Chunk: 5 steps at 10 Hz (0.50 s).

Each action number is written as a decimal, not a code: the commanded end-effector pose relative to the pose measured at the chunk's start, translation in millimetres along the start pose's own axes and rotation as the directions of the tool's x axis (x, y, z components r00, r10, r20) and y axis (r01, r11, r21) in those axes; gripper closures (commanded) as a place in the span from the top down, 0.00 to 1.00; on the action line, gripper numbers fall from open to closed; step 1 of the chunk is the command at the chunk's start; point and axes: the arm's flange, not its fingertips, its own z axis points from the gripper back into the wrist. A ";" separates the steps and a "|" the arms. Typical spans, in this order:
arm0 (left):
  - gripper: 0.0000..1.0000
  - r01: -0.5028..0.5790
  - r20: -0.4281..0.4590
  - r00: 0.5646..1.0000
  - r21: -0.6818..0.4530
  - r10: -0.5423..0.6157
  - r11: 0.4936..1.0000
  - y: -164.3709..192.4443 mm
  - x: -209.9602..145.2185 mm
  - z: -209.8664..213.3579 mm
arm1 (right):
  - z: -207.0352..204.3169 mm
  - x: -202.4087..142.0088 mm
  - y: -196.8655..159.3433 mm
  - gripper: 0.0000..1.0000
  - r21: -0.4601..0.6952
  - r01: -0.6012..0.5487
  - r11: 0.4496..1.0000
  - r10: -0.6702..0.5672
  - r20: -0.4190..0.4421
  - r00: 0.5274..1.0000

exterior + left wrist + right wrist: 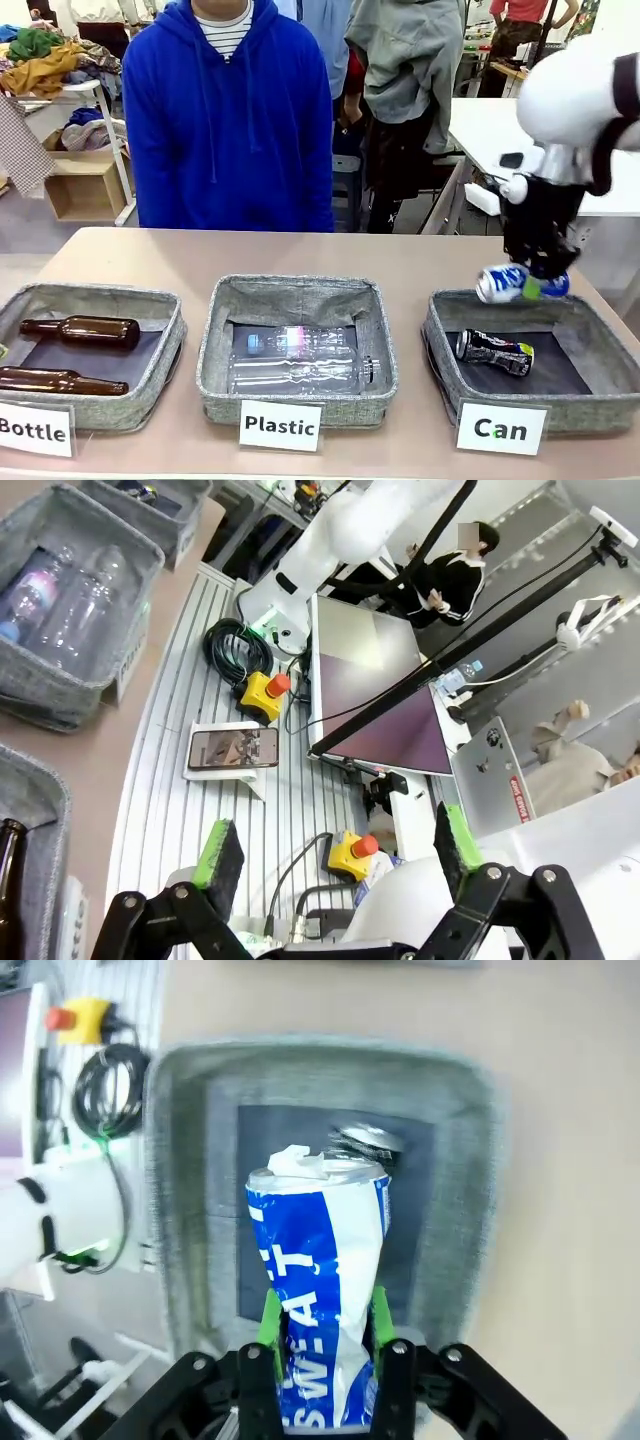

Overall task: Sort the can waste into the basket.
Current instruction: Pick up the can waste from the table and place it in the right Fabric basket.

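Note:
My right gripper (535,285) is shut on the dented blue and white can (510,282), holding it sideways just above the far rim of the grey basket (590,410) carded "Can". In the right wrist view the blue and white can (320,1290) sits between the green pads (270,1320), over the basket (180,1190). The black and silver can (494,351) lies on the basket's dark lining, and its top (365,1142) peeks out behind the held can. My left gripper (335,850) is open, off the table over the robot's base.
The middle basket (215,385) carded "Plastic" holds clear plastic bottles (300,358). The left basket (165,345) carded "Bottle" holds two brown glass bottles (80,330). A person in a blue hoodie (228,120) stands at the far side.

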 end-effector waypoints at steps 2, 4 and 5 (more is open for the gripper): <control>1.00 0.012 0.008 1.000 -0.012 -0.012 1.000 -0.9 -1.7 1.0 | -31.3 -13.3 16.1 0.00 -0.012 -0.057 0.998 0.058 0.107 0.993; 1.00 0.012 0.008 1.000 -0.012 -0.012 1.000 -0.9 -1.7 1.0 | -32.6 -21.0 15.9 0.98 -0.024 -0.067 0.997 0.070 0.113 0.991; 1.00 0.012 0.008 1.000 -0.012 -0.012 1.000 -0.9 -1.7 1.0 | -32.5 -22.0 14.2 1.00 -0.024 -0.069 0.997 0.072 0.114 0.991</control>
